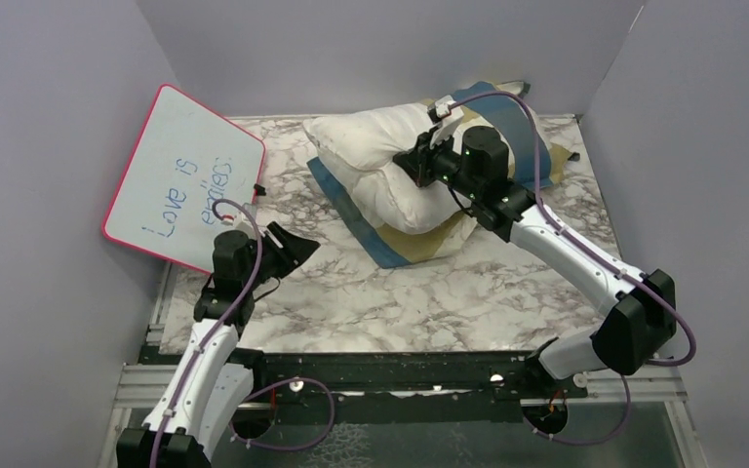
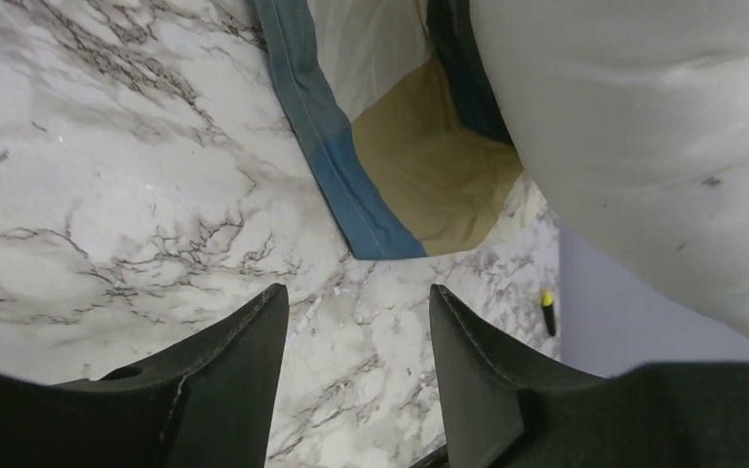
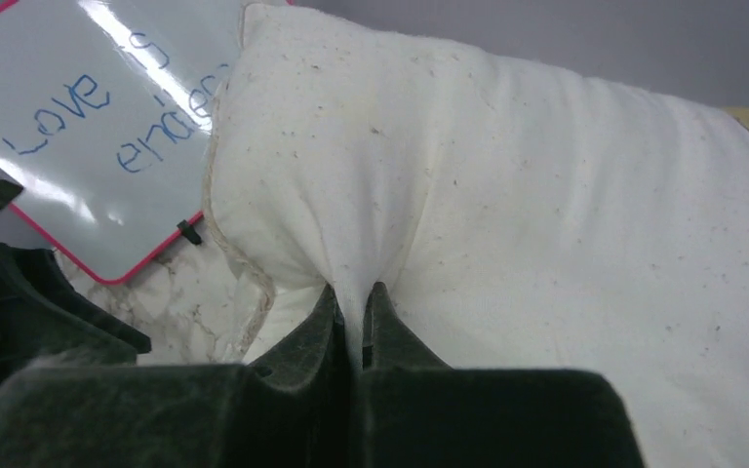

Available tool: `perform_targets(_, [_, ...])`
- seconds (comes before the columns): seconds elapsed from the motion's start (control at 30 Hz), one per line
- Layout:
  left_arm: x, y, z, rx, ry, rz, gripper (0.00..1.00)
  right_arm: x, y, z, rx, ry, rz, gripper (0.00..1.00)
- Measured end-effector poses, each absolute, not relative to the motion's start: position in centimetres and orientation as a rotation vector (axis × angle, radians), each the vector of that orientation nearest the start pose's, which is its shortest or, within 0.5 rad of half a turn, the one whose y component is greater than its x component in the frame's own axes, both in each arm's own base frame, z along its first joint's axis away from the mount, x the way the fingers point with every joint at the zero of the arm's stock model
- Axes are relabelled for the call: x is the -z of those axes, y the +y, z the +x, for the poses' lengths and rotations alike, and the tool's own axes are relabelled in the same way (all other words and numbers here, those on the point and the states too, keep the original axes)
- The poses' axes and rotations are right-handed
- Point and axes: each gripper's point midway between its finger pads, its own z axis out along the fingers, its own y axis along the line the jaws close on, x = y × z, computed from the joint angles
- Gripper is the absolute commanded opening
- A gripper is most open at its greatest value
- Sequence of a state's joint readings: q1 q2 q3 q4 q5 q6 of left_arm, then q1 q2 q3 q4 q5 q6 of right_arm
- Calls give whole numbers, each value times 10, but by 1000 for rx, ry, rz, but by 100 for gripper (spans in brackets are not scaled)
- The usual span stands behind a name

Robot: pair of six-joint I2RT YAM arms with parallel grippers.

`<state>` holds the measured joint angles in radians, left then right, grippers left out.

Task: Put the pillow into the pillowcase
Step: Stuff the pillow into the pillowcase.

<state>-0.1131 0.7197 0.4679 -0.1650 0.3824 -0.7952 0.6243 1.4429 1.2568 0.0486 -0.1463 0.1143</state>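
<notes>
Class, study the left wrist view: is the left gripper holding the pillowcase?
No: the left gripper is open with only the marble table between its fingers, and the pillowcase lies beyond their tips, untouched.

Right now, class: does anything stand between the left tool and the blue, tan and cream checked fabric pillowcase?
Nothing visible. Only bare marble tabletop separates the left tool from the blue hem of the pillowcase; the plump white pillow lies atop it beyond.

Top camera looked down from above the near edge, whole table [image 1: 400,302] in frame. Left wrist view sat low over the table, facing pillowcase [image 2: 429,175]. Right wrist view sat very close to pillow [image 3: 546,195] (seen in all three).
</notes>
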Motion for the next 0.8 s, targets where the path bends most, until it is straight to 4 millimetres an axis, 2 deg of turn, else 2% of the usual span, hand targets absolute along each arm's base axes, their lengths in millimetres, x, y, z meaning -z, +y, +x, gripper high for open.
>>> perform_targets(0.2, [-117,-134,264,1061,2028,-576,77,-315,297,371,-767,1686,-483,1])
perform_targets(0.27, [-109,-141,269,1073,2045,-576,81,-317,295,372,-788,1688,-470,1])
perform_targets(0.47, [-111,-162,286,1122,2027,-560,87,-331,287,371,-827,1670,-444,1])
perform_targets(0.67, [-112,-183,294,1140,2024,-547,88,-371,273,362,-851,1589,-413,1])
perform_targets(0.8, [-102,-199,298,1155,2041,-530,88,-395,266,350,-873,1538,-405,1])
